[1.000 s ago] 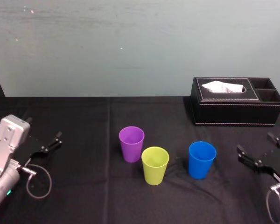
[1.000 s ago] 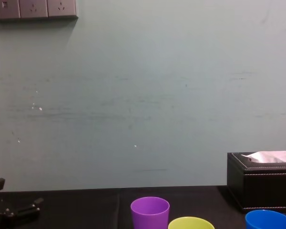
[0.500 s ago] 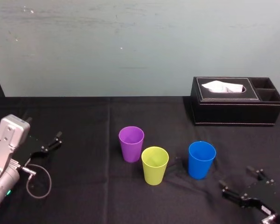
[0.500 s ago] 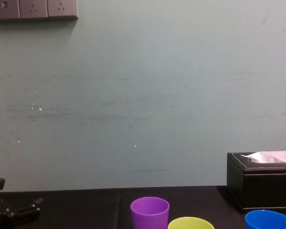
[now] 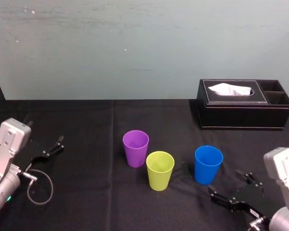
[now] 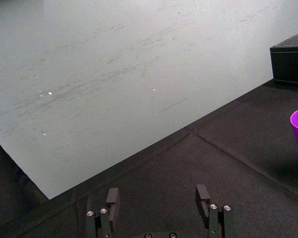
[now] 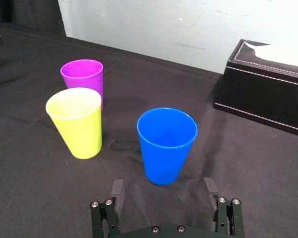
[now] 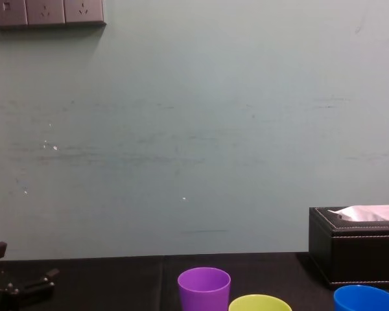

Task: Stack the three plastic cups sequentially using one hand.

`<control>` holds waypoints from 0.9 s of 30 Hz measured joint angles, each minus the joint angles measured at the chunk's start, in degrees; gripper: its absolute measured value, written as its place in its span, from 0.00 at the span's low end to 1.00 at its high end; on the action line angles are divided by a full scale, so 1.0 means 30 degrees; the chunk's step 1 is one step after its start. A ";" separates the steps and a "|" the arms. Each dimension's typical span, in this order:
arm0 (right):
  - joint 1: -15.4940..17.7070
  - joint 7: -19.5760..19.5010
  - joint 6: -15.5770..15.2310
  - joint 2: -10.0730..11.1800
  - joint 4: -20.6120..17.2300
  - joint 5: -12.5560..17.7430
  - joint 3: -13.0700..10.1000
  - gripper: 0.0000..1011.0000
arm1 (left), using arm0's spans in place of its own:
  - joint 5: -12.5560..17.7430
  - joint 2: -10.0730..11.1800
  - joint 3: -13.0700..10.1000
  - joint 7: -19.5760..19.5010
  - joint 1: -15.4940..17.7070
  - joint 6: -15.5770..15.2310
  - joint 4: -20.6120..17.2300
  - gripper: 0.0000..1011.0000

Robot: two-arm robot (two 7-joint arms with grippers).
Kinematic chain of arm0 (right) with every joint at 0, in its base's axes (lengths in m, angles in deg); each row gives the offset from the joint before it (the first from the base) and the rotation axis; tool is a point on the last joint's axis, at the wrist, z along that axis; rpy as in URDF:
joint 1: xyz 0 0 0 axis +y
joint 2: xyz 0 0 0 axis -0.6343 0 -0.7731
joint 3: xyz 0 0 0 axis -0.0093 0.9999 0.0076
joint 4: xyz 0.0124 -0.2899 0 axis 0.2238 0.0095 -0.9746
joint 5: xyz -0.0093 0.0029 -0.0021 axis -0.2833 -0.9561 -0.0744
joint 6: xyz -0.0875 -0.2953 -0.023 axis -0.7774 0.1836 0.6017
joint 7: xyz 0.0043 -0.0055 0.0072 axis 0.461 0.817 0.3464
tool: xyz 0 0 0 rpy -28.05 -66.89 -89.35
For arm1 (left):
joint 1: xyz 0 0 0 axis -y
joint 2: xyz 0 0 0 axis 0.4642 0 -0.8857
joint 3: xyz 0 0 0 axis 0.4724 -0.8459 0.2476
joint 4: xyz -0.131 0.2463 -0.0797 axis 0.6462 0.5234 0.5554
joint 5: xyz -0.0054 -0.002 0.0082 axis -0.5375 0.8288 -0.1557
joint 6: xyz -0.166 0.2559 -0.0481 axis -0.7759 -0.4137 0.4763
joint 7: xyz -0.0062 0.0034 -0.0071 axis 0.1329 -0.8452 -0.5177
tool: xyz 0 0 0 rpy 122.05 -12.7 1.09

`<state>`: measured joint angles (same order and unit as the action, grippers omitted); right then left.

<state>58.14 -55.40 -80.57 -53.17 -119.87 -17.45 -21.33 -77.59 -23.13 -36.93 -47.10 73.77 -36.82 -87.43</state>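
Observation:
Three plastic cups stand upright in a loose row on the black cloth: purple (image 5: 136,148), yellow-green (image 5: 160,170) and blue (image 5: 208,164). My right gripper (image 5: 226,183) is low over the cloth, just on the near right side of the blue cup. In the right wrist view the right gripper (image 7: 163,191) is open, its fingers wider apart than the blue cup (image 7: 167,144) right ahead, with nothing between them. Beyond stand the yellow-green cup (image 7: 77,121) and the purple cup (image 7: 83,79). My left gripper (image 5: 50,148) rests open at the far left.
A black tissue box (image 5: 243,110) with a white tissue stands at the back right, well behind the cups. A grey cable loop (image 5: 38,185) lies by the left arm. The black cloth (image 5: 86,202) is bare between the left arm and the cups.
My right gripper has swung from the right edge toward me and leftward, ending just short of the blue cup. The cups and the left arm have not moved.

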 joint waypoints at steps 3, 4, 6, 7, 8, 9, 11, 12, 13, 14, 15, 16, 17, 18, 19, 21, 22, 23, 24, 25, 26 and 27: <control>-0.0392 -0.0005 -0.0092 -0.0391 0.0272 -0.0323 0.0196 0.99 | -0.0001 0.0001 -0.0001 0.0000 0.0000 0.0000 0.0001 0.99; -0.0496 -0.0002 -0.0114 -0.0484 0.0336 -0.0406 0.0248 0.99 | 0.0000 0.0001 -0.0001 0.0000 -0.0001 -0.0001 0.0001 0.99; -0.0731 0.0003 -0.0144 -0.0746 0.0510 -0.0637 0.0355 0.99 | -0.0001 0.0001 -0.0001 -0.0001 -0.0001 0.0000 0.0001 0.99; -0.0731 0.0003 -0.0144 -0.0746 0.0510 -0.0637 0.0355 0.99 | -0.0001 0.0001 0.0000 0.0000 0.0000 -0.0001 0.0001 0.99; -0.0860 0.0005 -0.0143 -0.0940 0.0637 -0.0763 0.0407 0.99 | -0.0001 0.0000 0.0000 -0.0001 -0.0001 0.0000 0.0002 0.99; -0.0987 0.0013 -0.0144 -0.1133 0.0774 -0.0852 0.0445 0.99 | 0.0000 0.0001 -0.0001 -0.0001 -0.0001 0.0000 0.0002 0.99; -0.1110 0.0018 -0.0148 -0.1312 0.0924 -0.0922 0.0472 0.99 | 0.0000 0.0001 0.0000 0.0000 -0.0001 0.0000 0.0001 0.99; -0.1173 0.0021 -0.0158 -0.1406 0.1002 -0.0959 0.0483 0.99 | 0.0000 0.0001 0.0000 -0.0001 -0.0002 0.0000 0.0002 0.99; -0.1282 0.0053 -0.0184 -0.1568 0.1133 -0.1011 0.0499 0.99 | -0.0001 0.0001 0.0000 0.0000 -0.0001 -0.0001 0.0001 0.99; -0.1344 0.0072 -0.0197 -0.1657 0.1199 -0.1043 0.0504 0.99 | -0.0001 0.0001 -0.0001 -0.0001 -0.0001 -0.0001 0.0002 0.99; -0.1396 0.0084 -0.0206 -0.1754 0.1273 -0.1077 0.0503 0.99 | 0.0000 0.0001 -0.0001 0.0000 0.0000 0.0000 0.0001 0.99; -0.1491 0.0106 -0.0211 -0.1918 0.1381 -0.1131 0.0503 0.99 | -0.0001 0.0001 -0.0001 0.0000 -0.0001 0.0000 0.0001 0.99; -0.1588 0.0121 -0.0217 -0.2082 0.1478 -0.1183 0.0499 0.99 | -0.0001 0.0001 0.0000 0.0000 0.0000 0.0000 0.0001 0.99; -0.1588 0.0121 -0.0217 -0.2082 0.1478 -0.1183 0.0499 0.99 | 0.0000 0.0001 -0.0001 -0.0001 0.0000 0.0000 0.0001 0.99; -0.1665 0.0134 -0.0224 -0.2227 0.1570 -0.1245 0.0490 0.99 | -0.0001 0.0000 -0.0001 0.0000 -0.0001 -0.0001 0.0001 0.99; -0.1757 0.0152 -0.0229 -0.2395 0.1685 -0.1296 0.0483 0.99 | -0.0001 0.0001 -0.0001 0.0000 -0.0001 -0.0001 0.0001 0.99; -0.1837 0.0207 -0.0239 -0.2543 0.1791 -0.1342 0.0475 0.99 | -0.0001 0.0001 0.0000 0.0000 -0.0001 -0.0001 0.0001 0.99; -0.1872 0.0240 -0.0240 -0.2608 0.1839 -0.1372 0.0473 0.99 | 0.0000 0.0001 -0.0001 0.0000 -0.0001 -0.0001 0.0001 0.99; -0.1944 0.0274 -0.0245 -0.2751 0.1954 -0.1420 0.0458 0.99 | -0.0001 0.0001 0.0000 0.0000 -0.0001 0.0000 0.0002 0.99; -0.1974 0.0291 -0.0247 -0.2812 0.2000 -0.1440 0.0454 0.99 | 0.0000 0.0001 -0.0001 0.0000 -0.0001 -0.0001 0.0002 0.99; -0.2000 0.0304 -0.0251 -0.2866 0.2042 -0.1455 0.0446 0.99 | -0.0001 0.0001 0.0000 -0.0001 0.0000 0.0000 0.0001 0.99; -0.2031 0.0327 -0.0254 -0.2935 0.2087 -0.1478 0.0437 0.99 | -0.0001 0.0001 0.0000 0.0000 0.0000 -0.0001 0.0001 0.99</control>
<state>52.05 -54.42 -81.33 -61.98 -113.61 -21.89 -20.01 -77.59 -23.12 -36.93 -47.10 73.77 -36.83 -87.43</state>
